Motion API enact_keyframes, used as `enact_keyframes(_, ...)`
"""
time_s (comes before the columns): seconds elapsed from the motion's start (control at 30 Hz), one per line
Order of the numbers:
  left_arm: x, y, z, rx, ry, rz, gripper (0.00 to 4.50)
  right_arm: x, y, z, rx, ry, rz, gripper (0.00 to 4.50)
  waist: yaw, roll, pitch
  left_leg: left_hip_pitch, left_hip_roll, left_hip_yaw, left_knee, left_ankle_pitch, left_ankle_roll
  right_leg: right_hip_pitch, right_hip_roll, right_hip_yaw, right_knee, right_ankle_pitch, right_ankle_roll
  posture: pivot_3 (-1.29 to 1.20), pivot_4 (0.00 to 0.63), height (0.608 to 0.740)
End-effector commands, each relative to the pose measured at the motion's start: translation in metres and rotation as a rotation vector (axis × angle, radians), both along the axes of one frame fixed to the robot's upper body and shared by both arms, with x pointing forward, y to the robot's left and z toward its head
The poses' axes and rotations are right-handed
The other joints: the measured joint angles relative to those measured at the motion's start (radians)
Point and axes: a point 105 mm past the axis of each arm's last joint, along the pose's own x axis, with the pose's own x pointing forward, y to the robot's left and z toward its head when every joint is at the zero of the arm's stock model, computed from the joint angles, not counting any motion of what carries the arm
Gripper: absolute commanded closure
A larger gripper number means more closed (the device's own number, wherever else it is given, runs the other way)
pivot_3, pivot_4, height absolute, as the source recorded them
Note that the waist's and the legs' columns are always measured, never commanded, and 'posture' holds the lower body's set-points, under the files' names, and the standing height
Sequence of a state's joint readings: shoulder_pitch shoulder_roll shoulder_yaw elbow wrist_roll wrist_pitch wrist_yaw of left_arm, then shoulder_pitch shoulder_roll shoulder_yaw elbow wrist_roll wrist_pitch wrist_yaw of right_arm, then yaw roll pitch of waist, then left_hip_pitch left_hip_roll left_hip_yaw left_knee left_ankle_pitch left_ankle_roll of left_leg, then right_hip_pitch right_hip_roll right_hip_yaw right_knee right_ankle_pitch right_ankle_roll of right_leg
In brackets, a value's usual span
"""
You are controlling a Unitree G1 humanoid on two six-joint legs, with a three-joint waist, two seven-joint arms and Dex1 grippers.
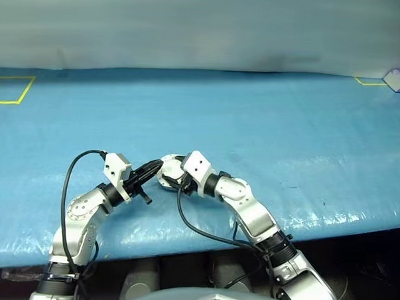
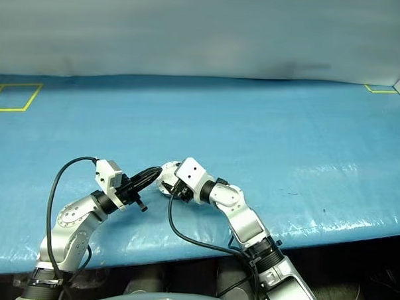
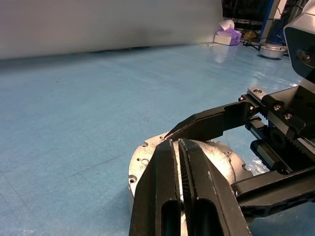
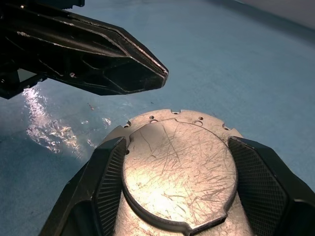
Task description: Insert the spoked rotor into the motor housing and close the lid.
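The right pincer [image 4: 174, 187] is spread wide, its two fingers [image 4: 106, 182] on either side of the lid [image 4: 177, 167], which lies shut on the motor housing [image 3: 147, 160]. The left pincer [image 3: 179, 196] is pressed together, holding nothing, its tip just beside the housing. Both forearms angle inward and meet over the blue desk [image 1: 267, 126], near its front edge.
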State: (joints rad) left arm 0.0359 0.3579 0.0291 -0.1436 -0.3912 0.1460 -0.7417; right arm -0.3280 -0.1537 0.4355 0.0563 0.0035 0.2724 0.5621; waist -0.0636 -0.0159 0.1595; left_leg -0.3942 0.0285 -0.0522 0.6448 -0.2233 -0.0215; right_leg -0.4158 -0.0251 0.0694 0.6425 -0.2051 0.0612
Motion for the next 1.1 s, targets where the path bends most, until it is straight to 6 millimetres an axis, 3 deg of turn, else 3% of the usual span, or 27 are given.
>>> enact_keyframes(0.03,0.002,0.001,0.005,0.003,-0.024,0.003,4.35,0.005,-0.018,-0.02,-0.042,0.106,-0.062,1.48,0.002,0.0,0.0,0.0,0.0,0.0,0.0,0.0,0.0,0.0,0.0,0.0,0.0,0.0,0.0,0.0,0.15,0.74)
enact_keyframes(0.27,0.002,0.0,0.005,0.002,-0.023,0.0,4.35,0.005,-0.019,-0.014,-0.041,0.082,-0.04,1.48,0.004,0.0,0.0,-0.002,0.0,0.0,-0.004,0.0,0.0,0.0,0.0,0.0,-0.001,0.0,0.0,0.0,0.15,0.74)
enact_keyframes(0.8,0.003,0.003,0.006,-0.032,-0.012,0.023,4.42,0.01,-0.024,-0.025,-0.119,0.064,-0.07,1.48,0.006,0.0,0.0,-0.002,-0.001,0.0,-0.005,0.0,0.0,0.0,-0.001,0.0,-0.004,0.0,0.0,0.0,0.15,0.74)
enact_keyframes(1.1,0.006,0.006,-0.008,0.028,0.043,0.055,4.42,0.011,-0.025,-0.023,-0.115,0.062,-0.076,1.48,0.006,0.0,0.0,-0.002,-0.001,0.0,-0.005,0.0,0.0,-0.001,-0.001,-0.001,-0.004,0.0,0.0,0.0,0.15,0.74)
